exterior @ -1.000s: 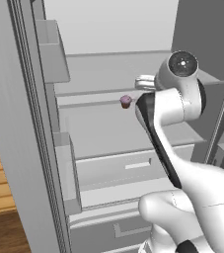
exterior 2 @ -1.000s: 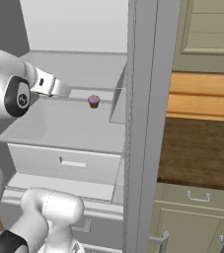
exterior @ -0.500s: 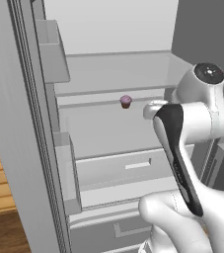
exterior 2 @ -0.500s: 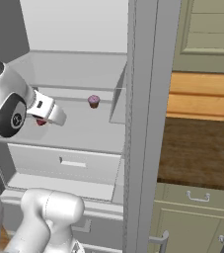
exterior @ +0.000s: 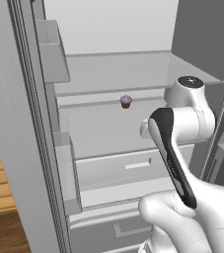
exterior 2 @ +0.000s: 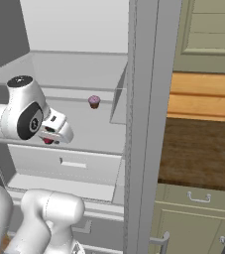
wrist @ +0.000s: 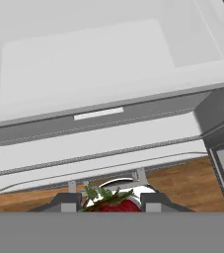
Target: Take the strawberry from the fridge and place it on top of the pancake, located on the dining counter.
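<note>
The strawberry (wrist: 111, 203) sat pinched between the two dark finger tips of the gripper (wrist: 111, 201), its green leaves up toward the camera in the hand view. From the right base view the gripper (exterior 2: 52, 136) hung in front of the open fridge (exterior 2: 74, 79), just above the drawer (exterior 2: 67, 161), and a speck of dark red (exterior 2: 48, 141) showed under its white housing. In the left base view the arm's own elbow hid the gripper and berry, but that view showed the left door's shelves (exterior: 52, 49) clearly. A cupcake (exterior: 126, 102) stood farther back on the glass shelf, apart from the gripper. The right base view alone showed a brown countertop (exterior 2: 198, 154) right of the fridge.
</note>
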